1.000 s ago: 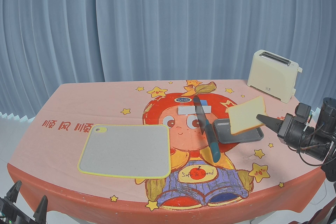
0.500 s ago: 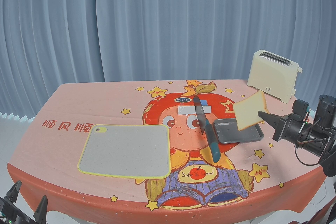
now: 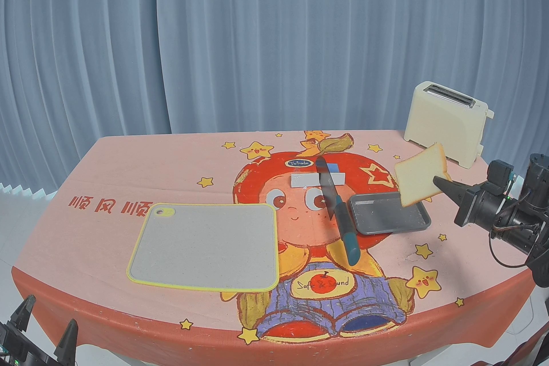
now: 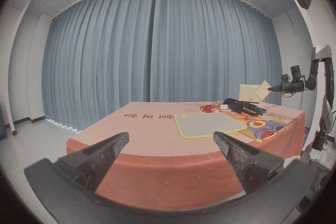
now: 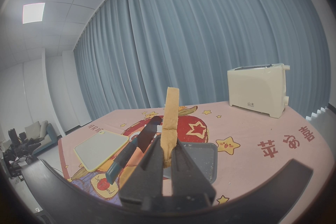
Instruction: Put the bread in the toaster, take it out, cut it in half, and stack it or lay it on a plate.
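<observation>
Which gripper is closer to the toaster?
Right. The right gripper, holding bread, is just in front of the toaster; the left gripper is off the table's near-left edge.

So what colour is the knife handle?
Teal; the knife handle shows best in the head view.
</observation>
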